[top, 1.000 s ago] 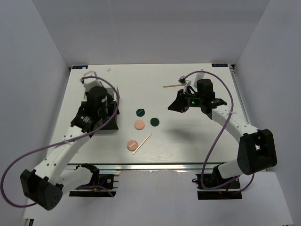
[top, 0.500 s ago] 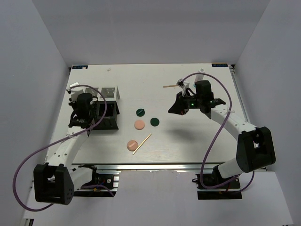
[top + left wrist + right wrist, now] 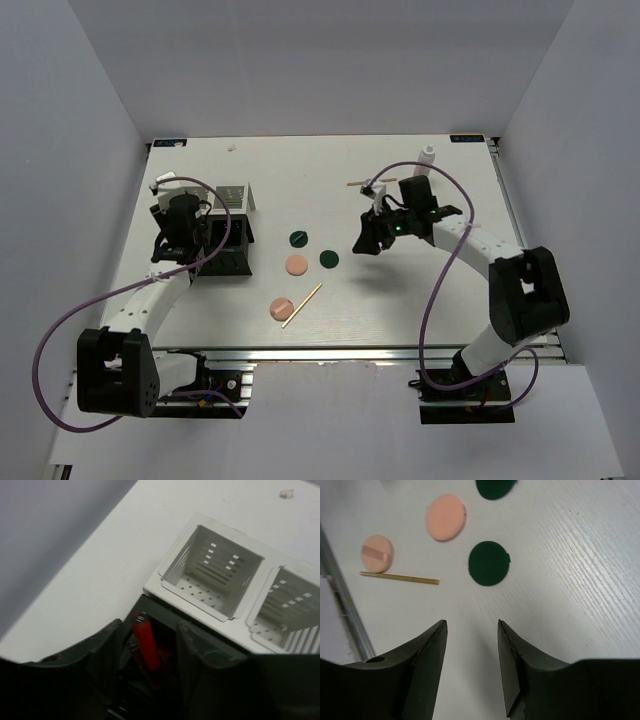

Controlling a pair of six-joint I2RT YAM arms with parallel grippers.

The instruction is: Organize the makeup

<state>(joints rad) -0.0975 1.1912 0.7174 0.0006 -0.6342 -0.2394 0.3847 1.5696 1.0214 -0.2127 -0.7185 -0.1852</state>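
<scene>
Between the fingers of my left gripper (image 3: 150, 630) a red stick (image 3: 146, 642) stands tilted inside a compartment of the black organizer (image 3: 222, 255); the jaws stand open, with a gap on each side of it. On the table's middle lie two dark green discs (image 3: 299, 239) (image 3: 329, 258), two peach discs (image 3: 296, 265) (image 3: 281, 308) and a wooden stick (image 3: 302, 305). My right gripper (image 3: 471, 623) hovers open and empty just short of the nearer green disc (image 3: 489, 563). A second wooden stick (image 3: 360, 183) and a small white bottle (image 3: 428, 155) lie behind the right arm.
A white perforated two-cell tray (image 3: 215, 570) adjoins the organizer's far side. Grey walls close the table on the left, right and back. The metal rail of the table's near edge (image 3: 330, 352) runs just below the lowest peach disc.
The left arm swung left over the organizer and its jaws widened off the red stick. The right gripper went from shut to open and sank closer to the table.
</scene>
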